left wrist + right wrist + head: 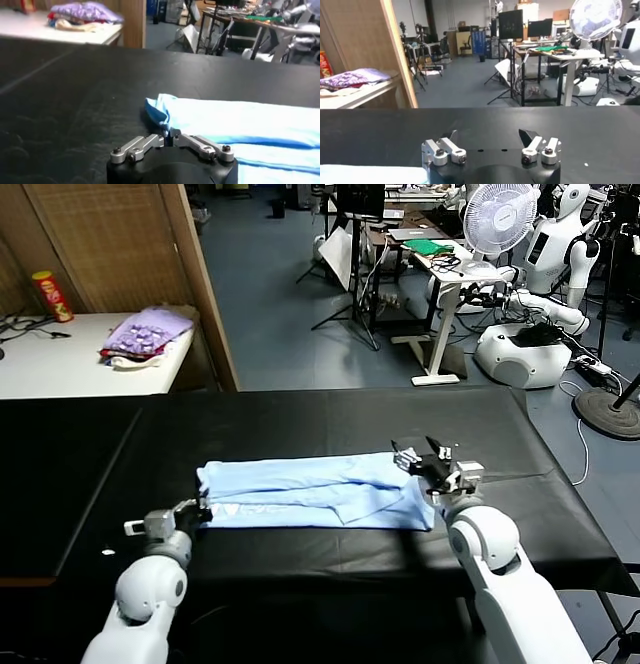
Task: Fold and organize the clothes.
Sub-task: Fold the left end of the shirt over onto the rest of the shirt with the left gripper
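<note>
Head view: T-shirt lies folded lengthwise on the black table, left gripper at its left end. Left wrist view: left gripper clenched on the shirt's edge. Right wrist view: right gripper released, spread above the table.

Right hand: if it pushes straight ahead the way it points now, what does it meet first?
Probably nothing close: the open right hand points across bare black table, away from the T-shirt. The way looks free to the far edge, though depth is uncertain.
</note>
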